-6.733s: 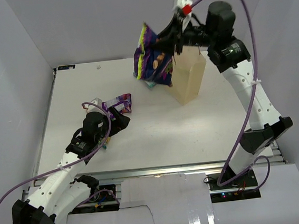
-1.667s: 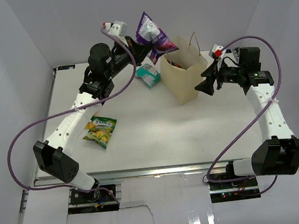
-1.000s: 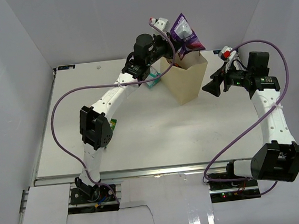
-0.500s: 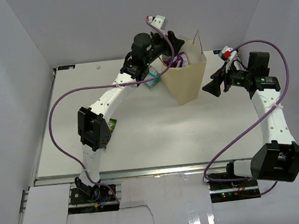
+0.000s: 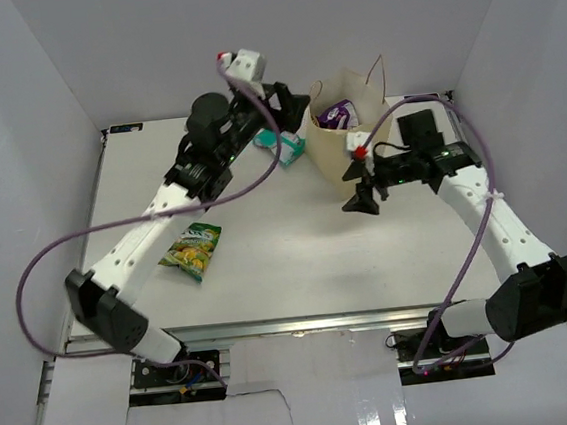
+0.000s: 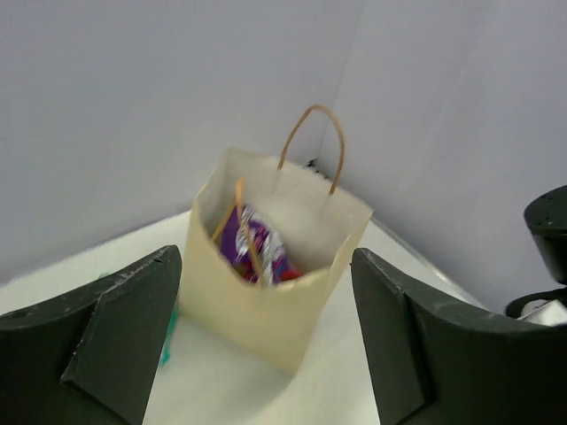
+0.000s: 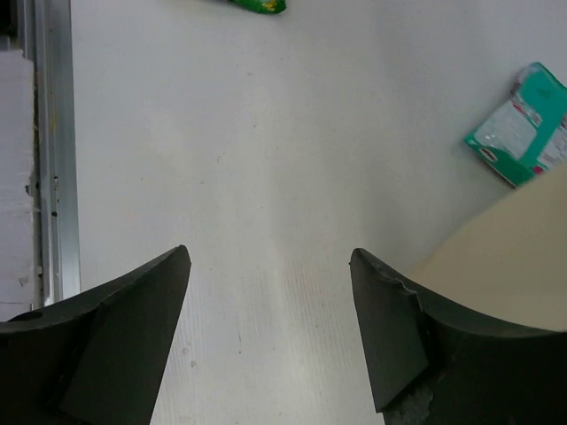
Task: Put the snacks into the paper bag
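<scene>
Top view: paper bag [image 5: 337, 162] stands upright at the back of the worktop [image 5: 269, 274], with the purple-white packet [image 5: 338, 116] in its mouth. Teal-white packet [image 5: 285, 149] lies just beside the bag's left wall. Green-yellow packet [image 5: 193, 249] is well apart from the bag, nearer the bases. Left hand [image 5: 291, 103] hangs above the teal-white packet, spread wide, empty. Right hand [image 5: 362, 191] is well above the worktop at the bag's front, also wide and empty.

My read: two packets left to load, teal-white packet next. I'd come in from the side away from the bag and pinch a sealed edge. Then lift above the rim, miss the handles [image 5: 380, 71] and let go low in the mouth. Right hand could brace the wall against tipping.

Left wrist: I'm looking down into the bag, handles upright, purple and red foil inside. No print I can read.

Right wrist: fingers wide with bare worktop between them. Teal-white packet is top right, a bag corner lower right, the green-yellow packet's edge at top. Teal-white packet carries a dark oval logo, too small to read.
</scene>
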Robot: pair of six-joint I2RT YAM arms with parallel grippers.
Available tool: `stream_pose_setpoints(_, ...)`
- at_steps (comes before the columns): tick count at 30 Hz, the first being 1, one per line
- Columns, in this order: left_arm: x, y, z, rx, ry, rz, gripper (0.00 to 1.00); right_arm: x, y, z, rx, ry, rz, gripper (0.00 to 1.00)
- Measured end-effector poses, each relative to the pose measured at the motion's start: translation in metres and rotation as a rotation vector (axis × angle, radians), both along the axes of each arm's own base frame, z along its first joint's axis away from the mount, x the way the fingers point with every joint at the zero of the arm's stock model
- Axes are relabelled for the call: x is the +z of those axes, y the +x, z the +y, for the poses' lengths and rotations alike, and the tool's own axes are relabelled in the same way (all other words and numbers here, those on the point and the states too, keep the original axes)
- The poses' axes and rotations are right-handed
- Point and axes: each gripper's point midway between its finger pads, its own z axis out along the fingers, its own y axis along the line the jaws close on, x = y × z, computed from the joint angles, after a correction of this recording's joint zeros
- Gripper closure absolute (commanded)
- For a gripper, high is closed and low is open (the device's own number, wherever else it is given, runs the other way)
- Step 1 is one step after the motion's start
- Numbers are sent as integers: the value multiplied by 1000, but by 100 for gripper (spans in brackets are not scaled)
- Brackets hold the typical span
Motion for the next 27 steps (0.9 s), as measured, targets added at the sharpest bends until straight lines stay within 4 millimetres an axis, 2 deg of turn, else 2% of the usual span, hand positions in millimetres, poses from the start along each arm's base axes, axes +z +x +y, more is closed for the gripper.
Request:
stream_pose_setpoints(4,-9,-48,74,151,-7,34,10,-25,-20,63,111,-145,-73,20)
stream_pose_setpoints(6,-19,-68,113,253,-47,84,10,-42,-20,91,101,-225,-102,19)
stream_pose_setpoints(7,-30,-78,129,294,-58,120,10,-52,-13,103,75,-264,-106,18)
stream_pose_setpoints(10,-68,-110,175,414,-102,238,6,-85,21,139,-73,-376,-99,16)
stream_pose_setpoints(11,-82,-124,189,447,-123,276,4,-97,39,152,-144,-409,-91,15)
stream_pose_setpoints(14,-106,-157,221,507,-217,338,2,-120,92,180,-346,-442,-89,12)
stream_pose_setpoints(17,-115,-182,243,536,-319,368,2,-138,142,196,-525,-444,-119,6)
stream_pose_setpoints(20,-123,-190,248,544,-373,404,2,-151,187,204,-671,-438,-194,2)
stream_pose_setpoints(23,-145,-188,244,556,-359,470,2,-159,218,201,-776,-442,-285,2)
stream_pose_setpoints(27,-175,-183,236,572,-303,555,2,-183,242,190,-837,-478,-353,0)
